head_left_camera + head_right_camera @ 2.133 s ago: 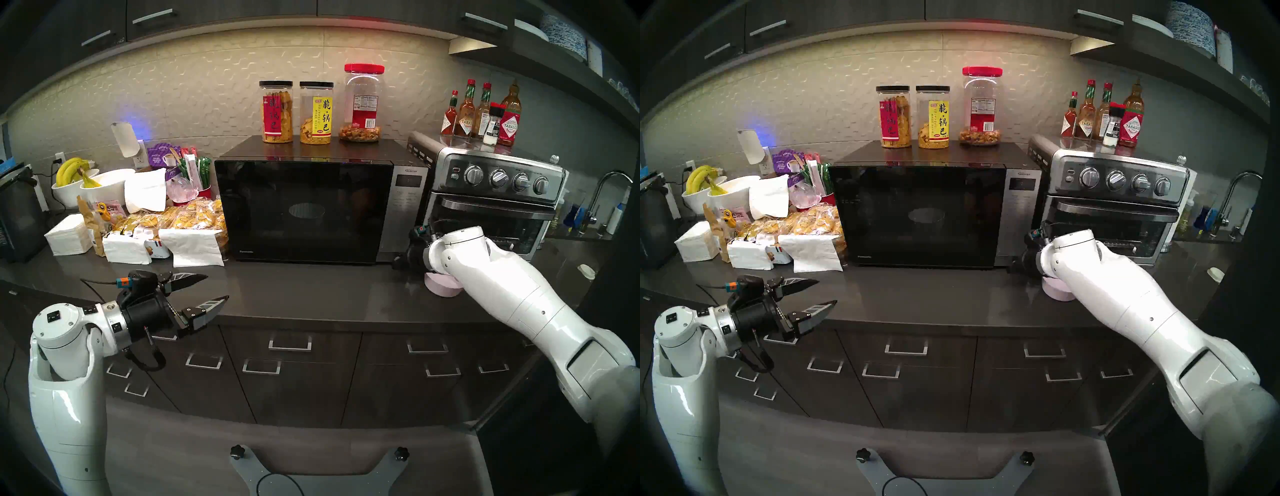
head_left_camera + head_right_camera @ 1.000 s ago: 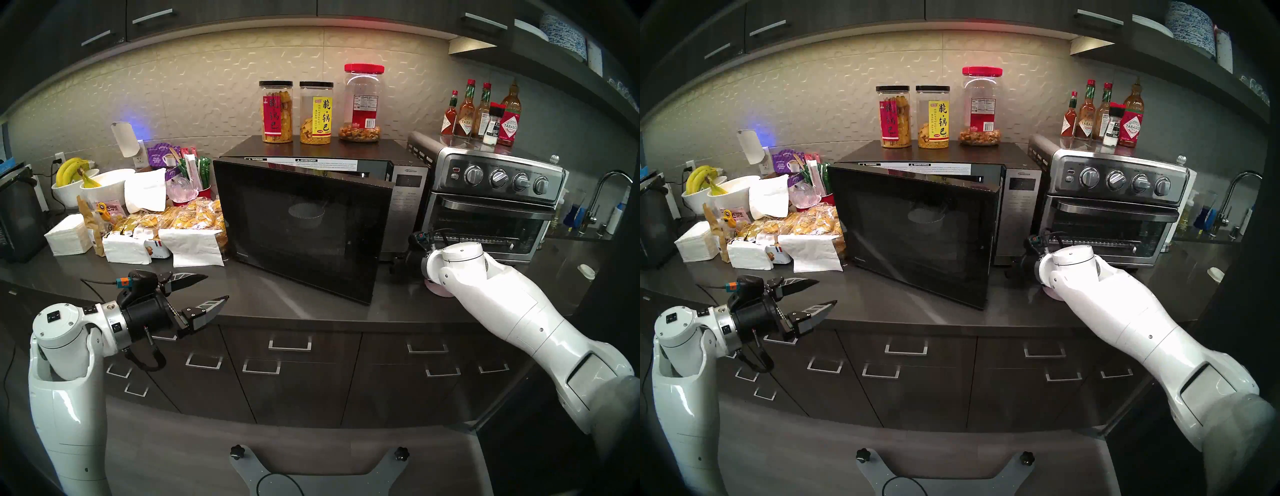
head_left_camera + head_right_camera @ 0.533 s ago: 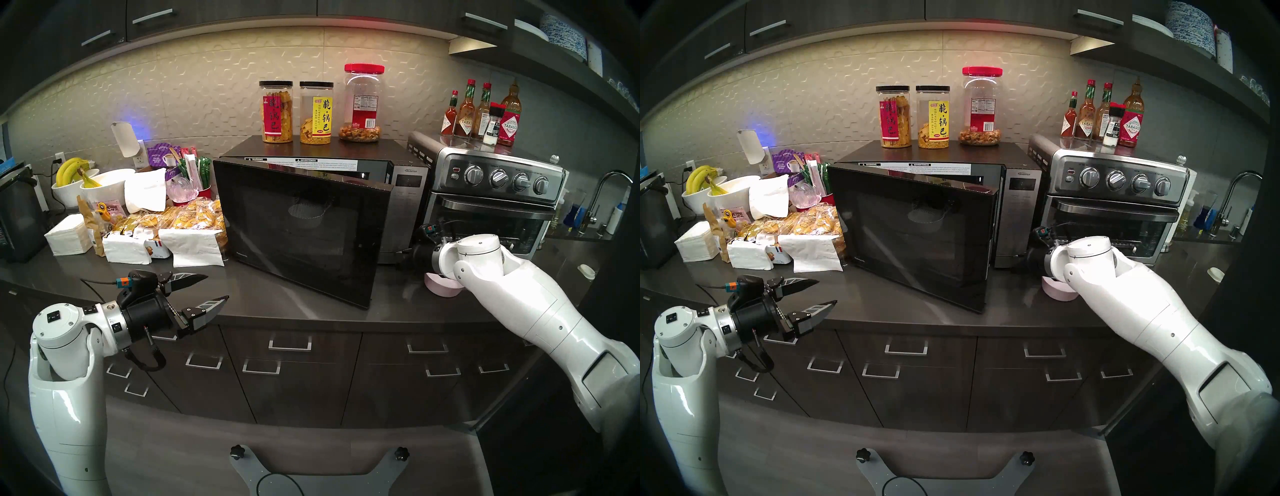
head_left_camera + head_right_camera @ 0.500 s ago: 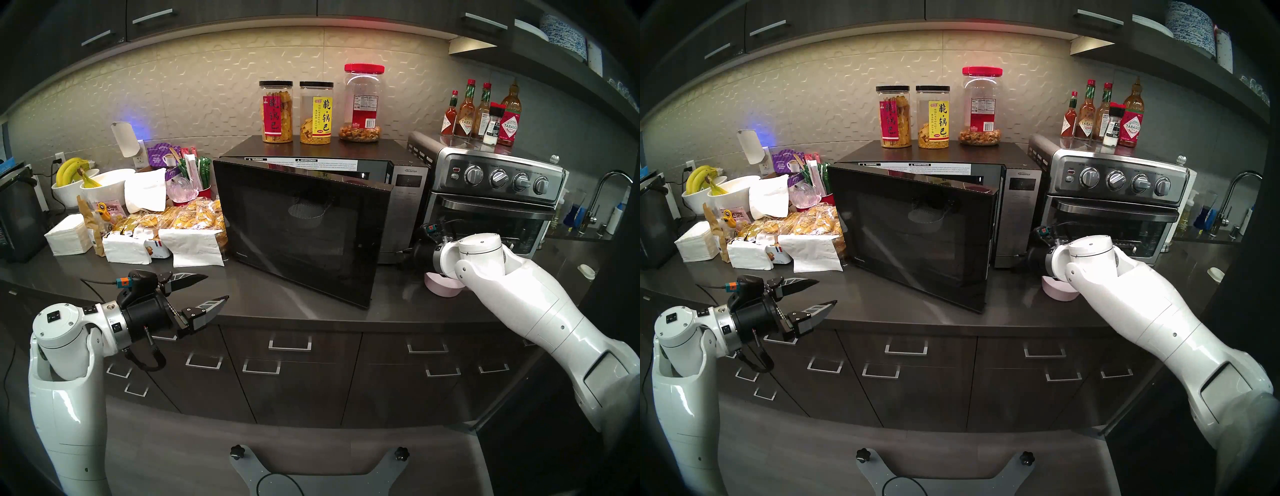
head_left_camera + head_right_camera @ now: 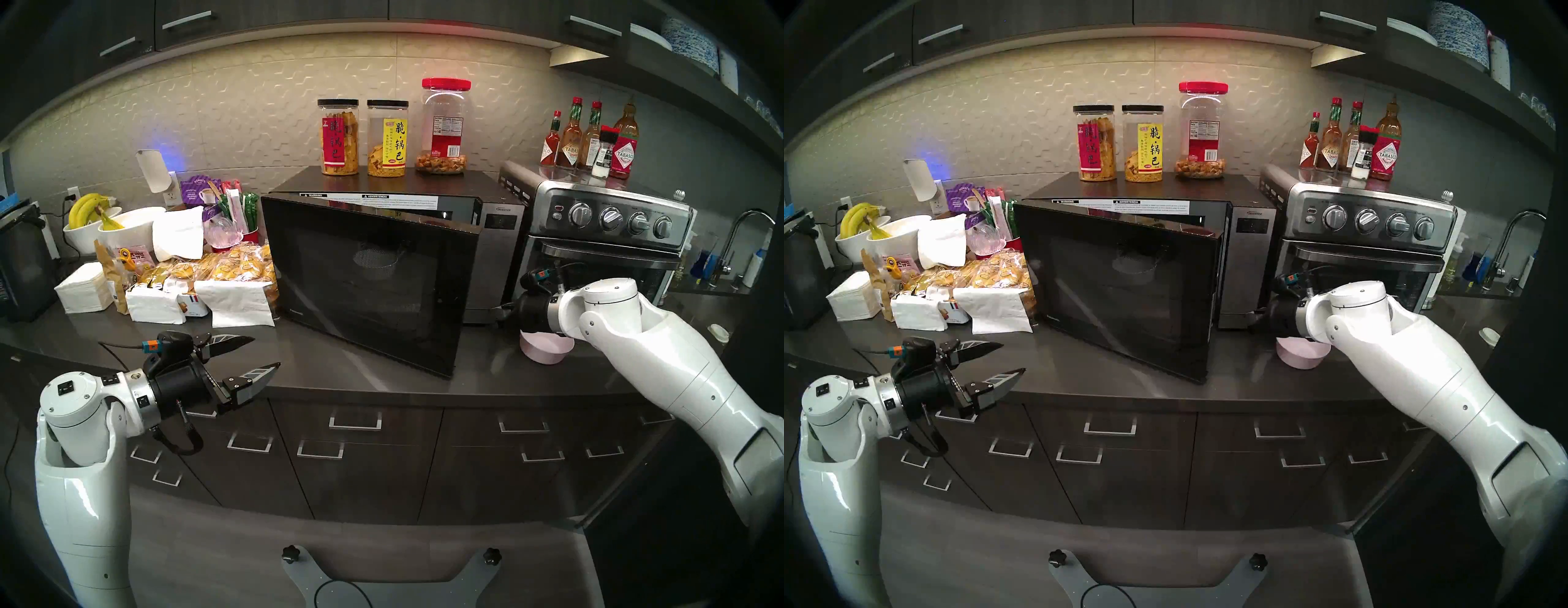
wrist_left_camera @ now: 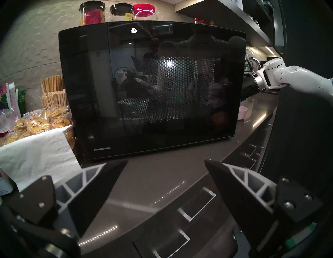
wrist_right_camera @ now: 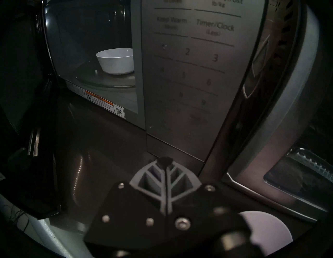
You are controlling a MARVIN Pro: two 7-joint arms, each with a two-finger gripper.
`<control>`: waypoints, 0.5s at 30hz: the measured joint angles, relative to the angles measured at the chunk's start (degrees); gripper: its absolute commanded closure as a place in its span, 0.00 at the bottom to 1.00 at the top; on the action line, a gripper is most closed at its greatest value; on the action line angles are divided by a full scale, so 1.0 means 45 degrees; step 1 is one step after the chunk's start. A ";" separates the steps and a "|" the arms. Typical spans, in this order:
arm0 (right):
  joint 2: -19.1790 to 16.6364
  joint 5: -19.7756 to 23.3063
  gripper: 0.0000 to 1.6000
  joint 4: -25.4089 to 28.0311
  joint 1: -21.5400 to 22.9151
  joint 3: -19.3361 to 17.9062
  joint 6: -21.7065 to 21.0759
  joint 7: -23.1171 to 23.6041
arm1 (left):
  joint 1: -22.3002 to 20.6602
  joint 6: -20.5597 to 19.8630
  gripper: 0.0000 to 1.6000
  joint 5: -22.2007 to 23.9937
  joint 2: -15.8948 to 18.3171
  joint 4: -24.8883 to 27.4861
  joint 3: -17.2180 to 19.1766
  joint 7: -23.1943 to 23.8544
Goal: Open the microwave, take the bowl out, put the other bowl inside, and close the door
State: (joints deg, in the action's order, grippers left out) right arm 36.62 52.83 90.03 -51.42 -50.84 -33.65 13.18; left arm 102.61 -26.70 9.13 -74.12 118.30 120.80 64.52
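The black Panasonic microwave (image 5: 496, 250) stands mid-counter with its glass door (image 5: 369, 280) swung partly out on its left hinge. Inside, the white bowl (image 7: 115, 61) sits on the turntable and shows faintly through the glass (image 5: 375, 259). The pale pink bowl (image 5: 545, 349) rests on the counter right of the microwave, under my right wrist. My right gripper (image 5: 497, 313) is shut and empty, its tip (image 7: 166, 162) close to the bottom of the control strip (image 7: 189, 81). My left gripper (image 5: 267, 351) hangs open and empty over the counter's front edge, facing the door (image 6: 153, 86).
A steel toaster oven (image 5: 602, 254) stands right of the microwave, with sauce bottles (image 5: 589, 140) on top. Three snack jars (image 5: 386, 138) sit on the microwave. Snack bags and napkins (image 5: 229, 288) crowd the counter to its left, with banana bowls (image 5: 106, 220) behind.
The door, shut two seconds ago, has stood ajar for the last second. My right arm has drawn back to the right, uncovering more of the pink bowl. The left arm has not moved.
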 measured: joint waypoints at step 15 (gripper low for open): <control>-0.0217 0.0714 1.00 -0.0129 -0.0036 -0.0256 0.0344 0.1562 | 0.0000 0.0000 0.00 0.0000 0.0000 0.0000 0.0000 0.0000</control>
State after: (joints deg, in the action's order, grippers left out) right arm 35.65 56.04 89.44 -51.58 -51.99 -32.10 20.21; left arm 102.61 -26.70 9.13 -74.12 118.30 120.80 64.52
